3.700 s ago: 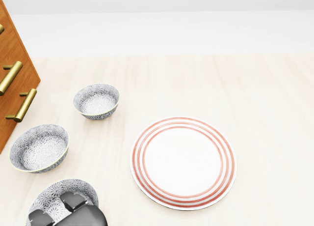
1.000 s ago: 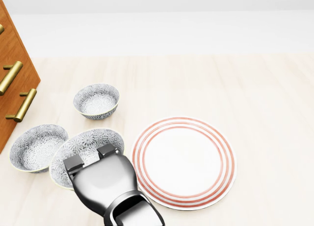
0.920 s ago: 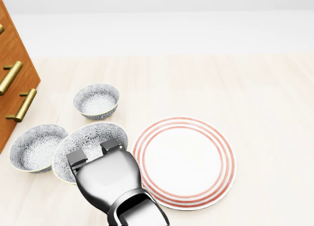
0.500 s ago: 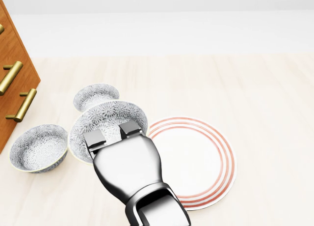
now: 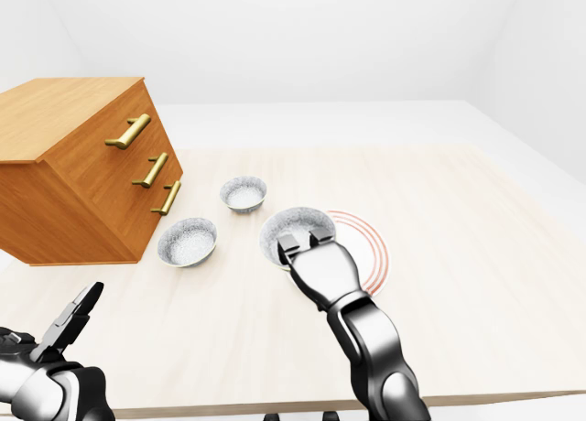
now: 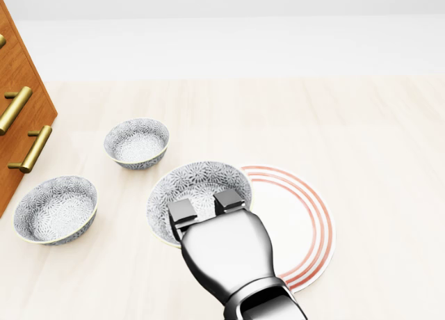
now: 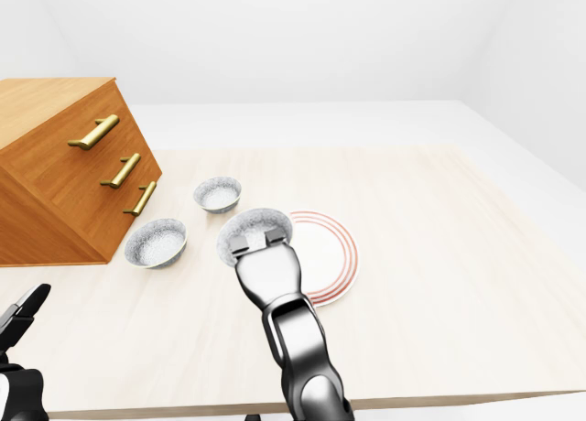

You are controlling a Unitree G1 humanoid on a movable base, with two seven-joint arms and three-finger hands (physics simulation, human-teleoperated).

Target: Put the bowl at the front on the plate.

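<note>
Right hand [image 6: 205, 210] clamped on bowl [image 6: 198, 183] rim, bowl overlapping plate's [image 6: 309, 222] left edge, two spare bowls [image 6: 137, 142] left on tabletop [image 6: 361, 125], eye views alone show left hand [image 5: 64, 334], fingers apart, bottom left

- Three grey-patterned bowls: the held bowl [image 6: 197, 183], the left bowl [image 6: 54, 210] and the upper bowl [image 6: 137, 143].
- One white plate [image 6: 314, 222] with red rings.
- One wooden chest of drawers [image 5: 64, 169], carrying three brass handles [image 5: 146, 169].
- Two robot hands: the right hand [image 6: 222, 254] and the left hand [image 5: 55, 343].
- One pale wooden table [image 6: 375, 139] under it all.
</note>
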